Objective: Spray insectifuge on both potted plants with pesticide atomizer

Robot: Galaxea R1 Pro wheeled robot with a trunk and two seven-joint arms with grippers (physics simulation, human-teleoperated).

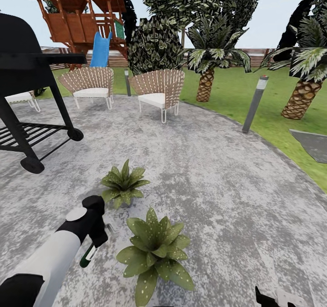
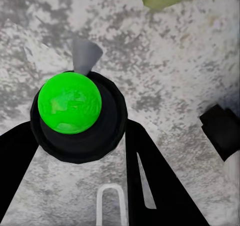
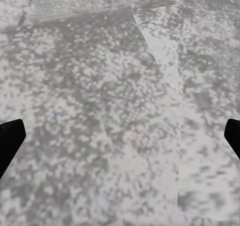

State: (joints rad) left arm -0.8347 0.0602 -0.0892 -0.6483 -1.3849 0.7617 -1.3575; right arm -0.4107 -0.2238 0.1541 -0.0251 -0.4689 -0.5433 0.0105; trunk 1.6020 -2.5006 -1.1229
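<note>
Two plants sit on the grey paving in the lower centre of the head view, and the work is staged around them. At lower left, the left gripper (image 1: 94, 234) is clamped on the atomizer (image 1: 89, 255), which hangs below the fingers with its dark-green end down. In the left wrist view the bottle (image 2: 70, 103) appears end-on as a bright green disc in a black ring between the dark fingers (image 2: 150, 181), so the grip looks firm. Holding it just left of the near plant (image 1: 154, 250) probably puts the nozzle within spray reach of the leaves. The far plant (image 1: 122, 184) stands just beyond, near enough to serve from a similar stance. At lower right, the right gripper (image 3: 120, 136) hangs idle over bare paving, fingertips wide apart.
</note>
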